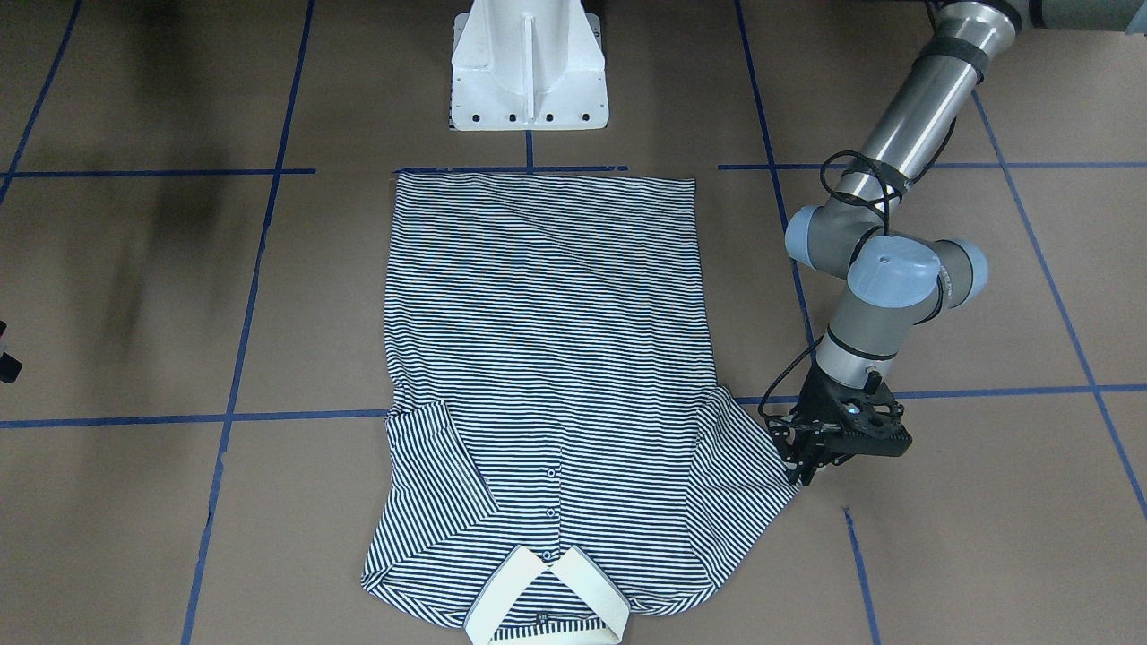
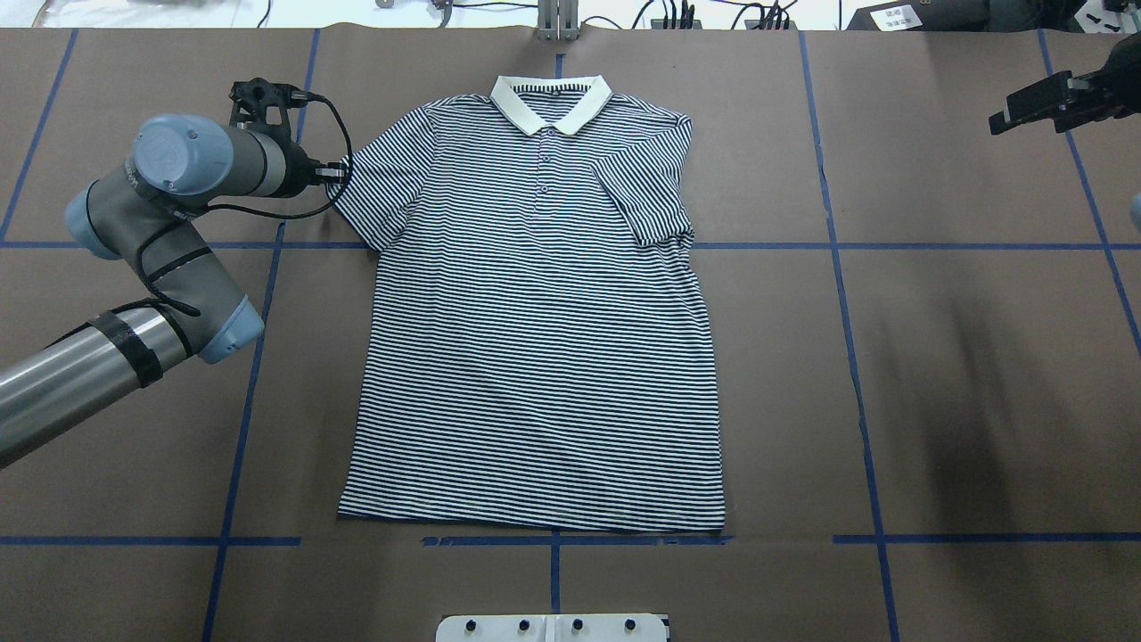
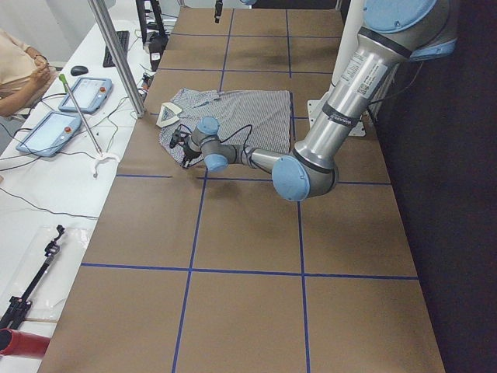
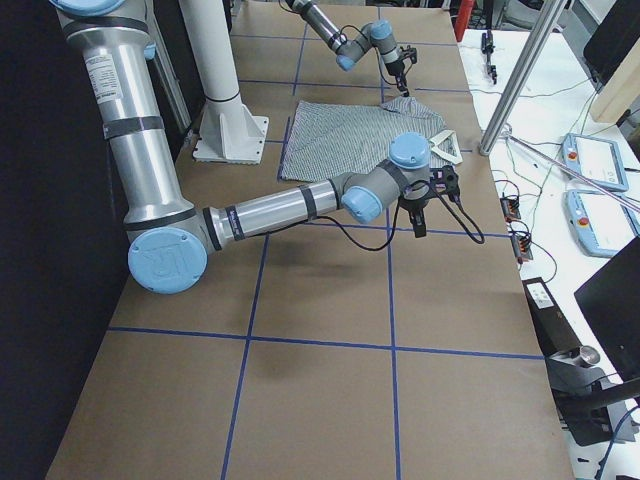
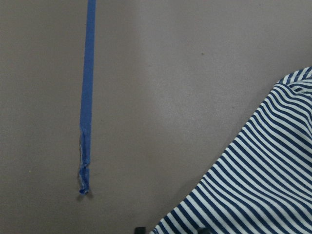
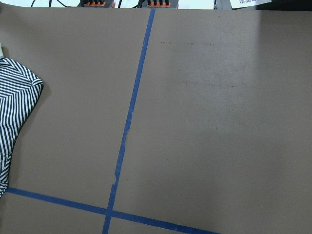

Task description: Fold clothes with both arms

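Overhead exterior showed the polo shirt [image 2: 535,339] lying flat, front up, mid-table [image 2: 936,357]; collar [image 2: 550,96] at the far side, bottom edge near the robot. Its right sleeve [image 2: 655,192] looked tucked inward over the body; its left sleeve [image 2: 374,187] lay spread out.

Step in hand, by my read: grab the left sleeve and fold it in. The left gripper [image 1: 800,473] sat at that sleeve's outer edge, pointed down at the table. Left wrist view showed 2 dark fingertips [image 5: 202,229] apart at the bottom edge with striped cloth between them, so the jaws looked parted, not yet pinching.

To do it well: close on the sleeve edge only; take both layers; lift little so the body does not drag; carry inward and lay flat to match the other side.

The left arm [image 2: 160,259] reached forward and low; elbow bent, wrist turned down. The right gripper [image 2: 1012,116] hung far right, well apart from the shirt, over bare table; its jaw state could not be told.
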Controlling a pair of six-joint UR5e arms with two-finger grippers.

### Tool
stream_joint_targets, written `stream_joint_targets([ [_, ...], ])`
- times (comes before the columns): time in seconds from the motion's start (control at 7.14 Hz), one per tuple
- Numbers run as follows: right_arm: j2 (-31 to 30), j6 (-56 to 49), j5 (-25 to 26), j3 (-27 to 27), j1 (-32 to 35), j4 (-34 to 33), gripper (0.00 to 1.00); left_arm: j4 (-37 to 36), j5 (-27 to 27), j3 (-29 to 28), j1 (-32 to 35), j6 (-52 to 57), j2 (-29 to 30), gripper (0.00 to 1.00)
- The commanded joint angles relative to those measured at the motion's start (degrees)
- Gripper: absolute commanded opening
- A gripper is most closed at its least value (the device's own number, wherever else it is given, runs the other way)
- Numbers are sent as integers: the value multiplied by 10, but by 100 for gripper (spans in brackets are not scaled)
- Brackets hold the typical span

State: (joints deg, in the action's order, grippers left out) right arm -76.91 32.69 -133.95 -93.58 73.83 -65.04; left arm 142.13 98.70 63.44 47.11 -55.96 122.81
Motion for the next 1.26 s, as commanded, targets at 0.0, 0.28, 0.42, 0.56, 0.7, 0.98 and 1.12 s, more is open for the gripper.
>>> stream_joint_targets([
  [0.0,0,0,0,1,0,0,100,-13,1,34,0,-2,3,0],
  [0.28,0,1,0,1,-1,0,100,-129,2,96,-1,-12,33,0],
  [0.42,0,1,0,0,0,0,100,-188,2,112,-4,-58,63,0],
  [0.56,0,1,0,1,-1,0,100,-215,-1,95,-32,-113,102,0],
  [0.7,1,1,0,1,-1,0,100,-217,-23,53,-55,-151,143,0],
  [0.98,1,1,0,1,-1,0,100,-212,-39,-23,-69,-153,185,0],
  [1.12,2,1,0,2,-1,0,100,-214,-40,-24,-70,-108,185,99],
])
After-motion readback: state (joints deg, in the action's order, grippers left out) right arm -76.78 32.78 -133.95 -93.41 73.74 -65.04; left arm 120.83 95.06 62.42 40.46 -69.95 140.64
